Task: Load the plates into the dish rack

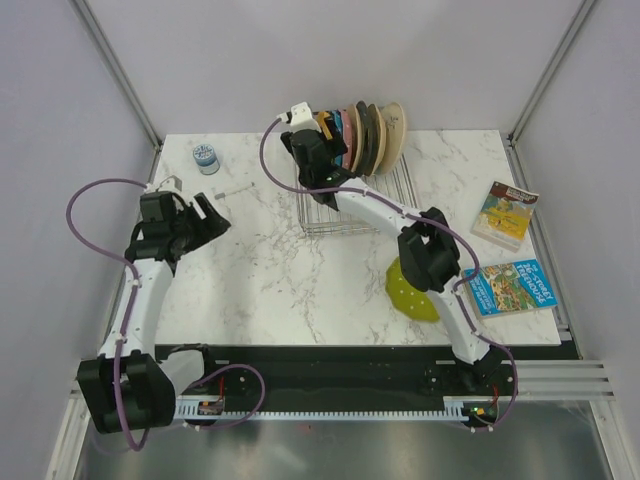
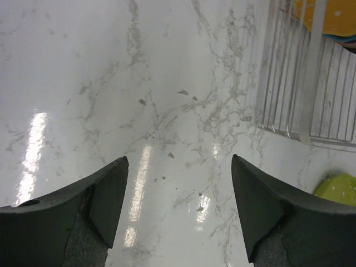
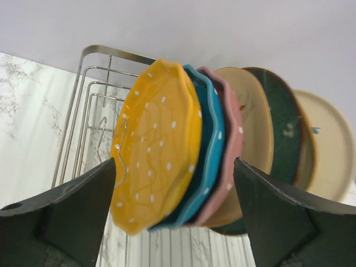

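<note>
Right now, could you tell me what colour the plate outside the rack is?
The plate is lime green, shown best in the top external view.

The rack [image 1: 355, 208] sits at the far middle of the desk [image 1: 260, 270]. Seven plates [image 1: 362, 135] stand on edge in a row at its far end. One more plate [image 1: 408, 295] lies nearer, right of the rack. Two books [image 1: 505, 213] lie by the right edge, and a small round object [image 1: 206, 158] at the far left.

A white marble-patterned desk [image 1: 270, 270] bears a silver wire dish rack [image 1: 392, 200] at upper centre and a small blue round tin [image 1: 207, 158] at upper left. A lime green plate [image 1: 408, 296] and two colourful books [image 1: 505, 213] lie at the right.
</note>
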`<state>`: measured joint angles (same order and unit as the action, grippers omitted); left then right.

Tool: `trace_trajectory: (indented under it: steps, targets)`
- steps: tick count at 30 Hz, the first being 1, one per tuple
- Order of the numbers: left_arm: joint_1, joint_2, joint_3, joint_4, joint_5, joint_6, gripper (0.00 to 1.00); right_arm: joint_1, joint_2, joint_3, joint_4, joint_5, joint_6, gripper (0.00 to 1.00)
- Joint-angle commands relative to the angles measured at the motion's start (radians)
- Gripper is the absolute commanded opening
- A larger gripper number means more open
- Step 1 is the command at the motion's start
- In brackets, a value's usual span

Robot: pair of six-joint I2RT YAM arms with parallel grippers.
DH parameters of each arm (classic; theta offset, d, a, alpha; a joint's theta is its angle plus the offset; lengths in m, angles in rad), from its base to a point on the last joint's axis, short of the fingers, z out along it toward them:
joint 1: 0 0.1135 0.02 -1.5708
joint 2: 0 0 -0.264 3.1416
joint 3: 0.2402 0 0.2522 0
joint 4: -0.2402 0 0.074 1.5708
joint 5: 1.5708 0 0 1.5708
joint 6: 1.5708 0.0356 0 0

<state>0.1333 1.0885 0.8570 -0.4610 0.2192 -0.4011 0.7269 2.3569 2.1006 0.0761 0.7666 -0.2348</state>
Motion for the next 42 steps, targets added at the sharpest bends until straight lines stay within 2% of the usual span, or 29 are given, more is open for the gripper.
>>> trace_trajectory:
  steps: [1,2,6,8,11,12,14,15,16,17,20,21,22,26,30,34,40,42]
  targets:
    - [-0.159,-0.007,0.027,0.071,0.112,-0.024,0.81,0.031,-0.240,-0.098,0.007,0.068,-0.066,0.98]
    - [-0.272,-0.010,0.034,0.080,0.123,-0.007,0.81,0.038,-0.322,-0.156,-0.004,0.065,-0.069,0.98]
    - [-0.495,-0.001,0.028,0.191,0.253,0.042,0.79,0.048,-0.546,-0.295,-0.047,0.019,-0.086,0.98]
    - [-0.614,0.020,0.030,0.263,0.316,0.100,0.76,0.037,-0.692,-0.393,-0.120,0.028,-0.078,0.98]
    - [-0.755,0.086,0.027,0.372,0.319,0.195,0.63,-0.012,-0.901,-0.540,-0.293,-0.057,-0.060,0.98]
    - [-0.785,0.152,0.045,0.386,0.301,0.235,0.53,-0.029,-0.948,-0.574,-0.333,-0.061,-0.052,0.98]
    - [-0.849,0.229,0.094,0.381,0.304,0.286,0.41,-0.096,-1.063,-0.661,-0.441,-0.061,-0.023,0.98]
    - [-0.871,0.322,0.165,0.363,0.308,0.350,0.21,-0.125,-1.097,-0.686,-0.478,-0.076,-0.015,0.97]
    - [-0.895,0.370,0.212,0.336,0.301,0.382,0.06,-0.153,-1.158,-0.711,-0.530,-0.099,-0.009,0.94]
    - [-0.938,0.428,0.264,0.267,0.290,0.399,0.02,-0.212,-1.188,-0.773,-0.542,-0.118,-0.009,0.94]
    - [-1.001,0.624,0.498,0.193,0.287,0.452,0.02,-0.317,-1.265,-0.872,-0.607,-0.188,-0.014,0.90]
    - [-1.014,0.667,0.545,0.179,0.279,0.458,0.02,-0.337,-1.272,-0.887,-0.625,-0.208,-0.009,0.91]
    - [-1.027,0.753,0.582,0.176,0.273,0.464,0.02,-0.354,-1.269,-0.898,-0.663,-0.208,0.000,0.98]
    - [-1.074,0.940,0.761,0.151,0.220,0.482,0.02,-0.455,-1.242,-0.893,-0.714,-0.253,0.060,0.98]
    - [-1.077,1.086,0.911,0.033,0.190,0.467,0.02,-0.512,-1.216,-0.852,-0.756,-0.329,0.092,0.98]
    - [-1.077,1.125,0.926,-0.040,0.190,0.456,0.02,-0.541,-1.211,-0.858,-0.743,-0.386,0.083,0.98]
    - [-1.092,1.097,0.781,-0.074,0.200,0.423,0.02,-0.560,-1.164,-0.852,-0.704,-0.449,0.083,0.98]
    - [-1.094,1.087,0.728,-0.102,0.198,0.410,0.02,-0.572,-1.157,-0.867,-0.705,-0.537,0.065,0.98]
